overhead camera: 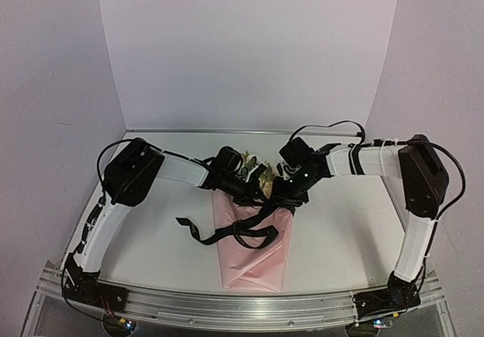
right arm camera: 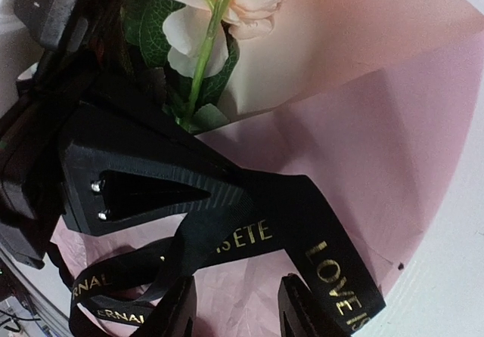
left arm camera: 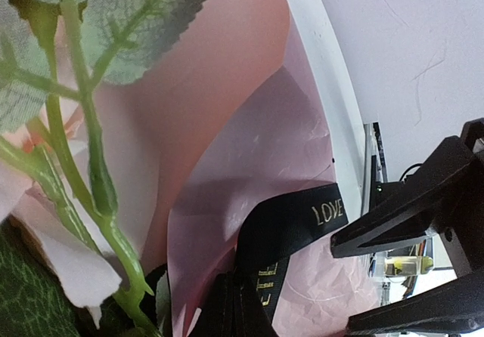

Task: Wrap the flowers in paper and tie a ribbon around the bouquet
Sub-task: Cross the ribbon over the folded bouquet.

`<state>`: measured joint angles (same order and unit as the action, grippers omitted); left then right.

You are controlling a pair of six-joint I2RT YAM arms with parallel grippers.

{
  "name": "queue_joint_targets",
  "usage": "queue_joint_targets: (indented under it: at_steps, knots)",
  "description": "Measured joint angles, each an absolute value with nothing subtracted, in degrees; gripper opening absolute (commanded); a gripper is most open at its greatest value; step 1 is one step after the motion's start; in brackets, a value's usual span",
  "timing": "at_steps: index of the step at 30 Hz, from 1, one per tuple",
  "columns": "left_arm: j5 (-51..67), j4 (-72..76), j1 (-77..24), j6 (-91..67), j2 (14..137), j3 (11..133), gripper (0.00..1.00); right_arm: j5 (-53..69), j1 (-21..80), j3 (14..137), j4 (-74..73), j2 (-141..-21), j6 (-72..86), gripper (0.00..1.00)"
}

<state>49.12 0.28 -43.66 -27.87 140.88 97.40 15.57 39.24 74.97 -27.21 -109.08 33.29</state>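
The bouquet lies mid-table: a pale pink paper (overhead camera: 253,261) cone with its narrow end toward me, flowers (overhead camera: 255,169) and leaves at the far, wide end. The black ribbon (overhead camera: 227,233) with gold lettering loops loosely across its middle, one tail trailing left. My left gripper (overhead camera: 253,193) is shut on the ribbon (left arm camera: 302,216) just above the paper (left arm camera: 265,140), beside green stems (left arm camera: 94,171). My right gripper (right arm camera: 238,292) stands open over the paper (right arm camera: 378,125). The lettered ribbon (right arm camera: 333,261) runs past one of its fingers without being pinched. A cream-pink rose (right arm camera: 212,12) shows above.
The white table (overhead camera: 348,231) is bounded by pale backdrop walls behind and at both sides. An aluminium rail (overhead camera: 242,303) runs along the near edge between the arm bases. Both wrists crowd together over the bouquet's upper half.
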Motion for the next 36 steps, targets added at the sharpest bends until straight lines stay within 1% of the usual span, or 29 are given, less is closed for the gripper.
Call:
queue_joint_targets:
  at_steps: [9, 17, 24, 28, 31, 33, 34, 36]
  knots:
    - [51.0, -1.8, -43.5, -26.5, 140.9, 97.9, 0.00, 15.7, 39.7, 76.4, -29.1, -113.8, 32.5, 0.37]
    - [51.3, -3.2, -43.4, -26.4, 140.9, 98.4, 0.00, 10.3, 39.9, 76.5, -31.6, -113.9, 32.1, 0.43]
    - [51.5, -4.2, -43.4, -26.1, 141.1, 99.0, 0.00, 9.1, 40.1, 79.9, -33.0, -117.1, 31.4, 0.42]
    - [52.0, -4.6, -43.3, -25.7, 141.3, 99.3, 0.00, 9.4, 40.3, 81.9, -33.3, -118.6, 31.2, 0.37]
    - [52.7, -5.0, -43.2, -25.7, 141.6, 99.8, 0.00, 9.5, 40.4, 82.2, -33.2, -118.9, 31.1, 0.32]
    - [53.0, -5.5, -43.2, -25.7, 141.8, 100.2, 0.00, 9.8, 40.4, 82.3, -33.1, -118.9, 30.9, 0.25]
    - [53.0, -5.6, -43.2, -25.7, 141.8, 100.3, 0.00, 9.8, 40.4, 82.3, -33.0, -119.0, 30.7, 0.19]
    - [53.1, -6.0, -43.2, -25.6, 141.9, 100.5, 0.00, 10.0, 40.4, 82.3, -32.9, -119.1, 30.7, 0.14]
